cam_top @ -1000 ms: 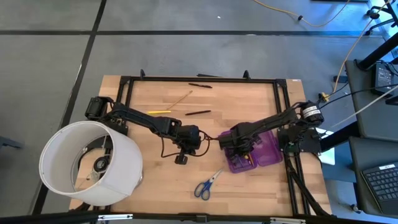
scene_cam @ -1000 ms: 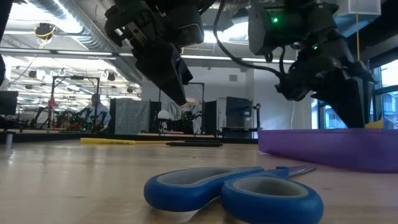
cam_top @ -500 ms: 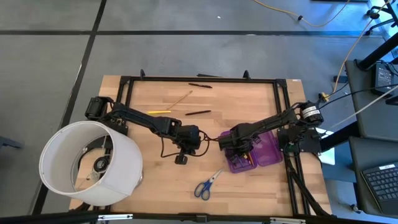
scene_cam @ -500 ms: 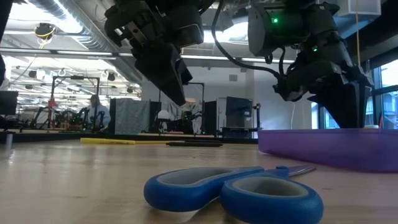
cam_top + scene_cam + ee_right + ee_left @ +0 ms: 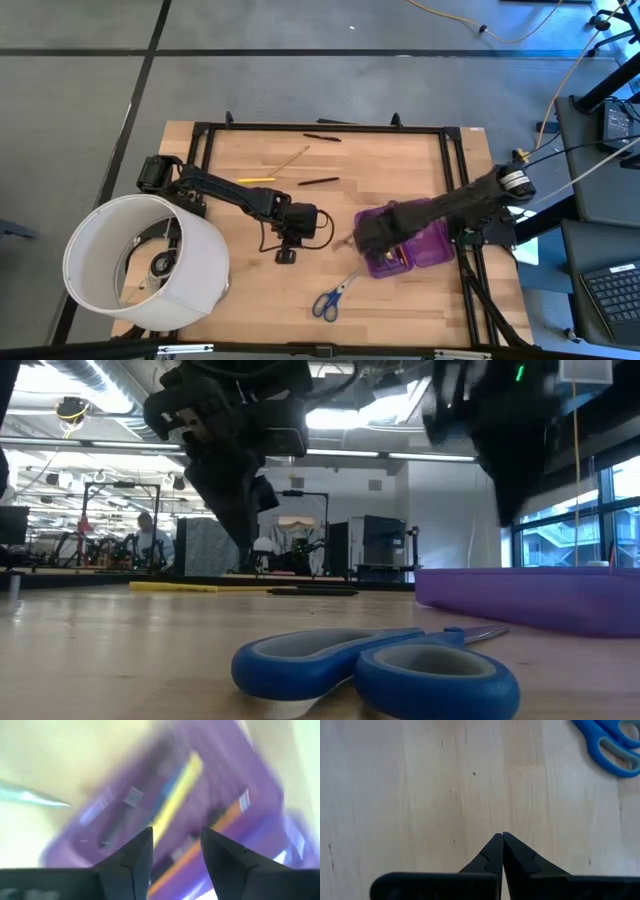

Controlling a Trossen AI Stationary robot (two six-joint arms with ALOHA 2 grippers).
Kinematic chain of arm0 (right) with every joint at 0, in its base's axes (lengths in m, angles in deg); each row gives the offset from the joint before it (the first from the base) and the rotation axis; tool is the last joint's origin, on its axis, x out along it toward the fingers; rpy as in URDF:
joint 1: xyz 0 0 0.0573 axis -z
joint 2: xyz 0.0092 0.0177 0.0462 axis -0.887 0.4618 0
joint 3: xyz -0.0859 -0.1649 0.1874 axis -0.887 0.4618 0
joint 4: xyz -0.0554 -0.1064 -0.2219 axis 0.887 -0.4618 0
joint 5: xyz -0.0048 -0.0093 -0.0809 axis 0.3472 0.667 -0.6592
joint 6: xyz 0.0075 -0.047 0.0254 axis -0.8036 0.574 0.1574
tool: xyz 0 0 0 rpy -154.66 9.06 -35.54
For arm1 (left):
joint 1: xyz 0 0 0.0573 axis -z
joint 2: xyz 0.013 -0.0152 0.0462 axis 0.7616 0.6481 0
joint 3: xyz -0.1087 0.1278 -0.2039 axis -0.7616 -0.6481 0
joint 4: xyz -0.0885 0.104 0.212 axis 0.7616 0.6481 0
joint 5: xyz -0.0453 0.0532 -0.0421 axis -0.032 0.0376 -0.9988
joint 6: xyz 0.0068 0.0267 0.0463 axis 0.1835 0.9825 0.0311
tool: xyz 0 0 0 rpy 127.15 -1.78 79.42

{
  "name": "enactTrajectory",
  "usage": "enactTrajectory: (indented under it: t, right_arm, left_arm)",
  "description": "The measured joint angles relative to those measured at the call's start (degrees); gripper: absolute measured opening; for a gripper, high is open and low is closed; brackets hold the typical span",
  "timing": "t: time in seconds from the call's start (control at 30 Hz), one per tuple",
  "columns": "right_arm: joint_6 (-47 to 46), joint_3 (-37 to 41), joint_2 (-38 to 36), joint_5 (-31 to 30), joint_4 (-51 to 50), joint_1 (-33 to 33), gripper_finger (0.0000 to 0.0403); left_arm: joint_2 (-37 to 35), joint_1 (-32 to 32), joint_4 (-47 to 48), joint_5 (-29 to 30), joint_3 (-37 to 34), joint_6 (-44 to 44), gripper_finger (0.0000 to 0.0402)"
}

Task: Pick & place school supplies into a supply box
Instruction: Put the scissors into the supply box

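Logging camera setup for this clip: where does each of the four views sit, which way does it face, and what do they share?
High: overhead, straight down on the table; both arms, box, scissors.
Low: at tabletop height, level across the table into the room; scissors nearest, box, arms overhead.
Left wrist: on the left arm, facing the table; left gripper shut, scissors.
Right wrist: on the right arm, over the box; right gripper open.
Shared: scissors in all four views, box in three.

Left hand [image 5: 502, 836] closed, right hand [image 5: 176, 836] parted.
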Motion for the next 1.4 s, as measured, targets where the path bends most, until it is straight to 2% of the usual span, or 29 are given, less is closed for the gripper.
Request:
enactTrajectory:
  t: [0.17, 0.27, 0.37, 0.53, 0.77, 0.87, 1.03, 1.4]
  right_arm:
    - [23.08, 0.27, -1.63, -4.27, 19.45, -6.52, 0.0169]
    - [35.39, 1.5, -0.54, -1.44, 29.87, -9.38, 0.0169]
    - [44.11, 1.96, 1.89, 2.42, 36.34, -11.09, 0.0169]
    - [47.66, 1.96, 6.44, 5.98, 42.55, -11.41, 0.0169]
    - [54.78, -2.7, 11.96, 8.87, 43.94, -11.55, 0.0169]
    - [56.93, -5.33, 14.82, 11.46, 42.95, -11.58, 0.0169]
    - [61.01, -9.32, 19.76, 11.74, 41.47, -11.58, 0.0169]
    - [61.68, -14.48, 28.29, 13.59, 41.54, -11.45, 0.0169]
  left_arm:
    - [0.0, 1.18, -1.26, 0.12, 0.0, -2.59, 0.0005]
    - [0.0, 2.32, -1.73, 0.78, 0.0, -4.36, 0.0005]
    - [0.0, 3.38, -2.38, 4.54, 0.0, -5.76, 0.0003]
    - [0.0, 4.38, -2.41, 7.91, 0.0, -11.03, 0.0003]
    - [0.0, 5.33, -2.89, 9.62, 0.0, -17.4, 0.0005]
    - [0.0, 5.73, -2.87, 10.67, 0.0, -18.68, 0.0002]
    - [0.0, 6.07, -2.91, 10.79, 0.0, -19.91, 0.0004]
    - [0.0, 6.05, -2.96, 14.0, 0.0, -20.55, 0.0002]
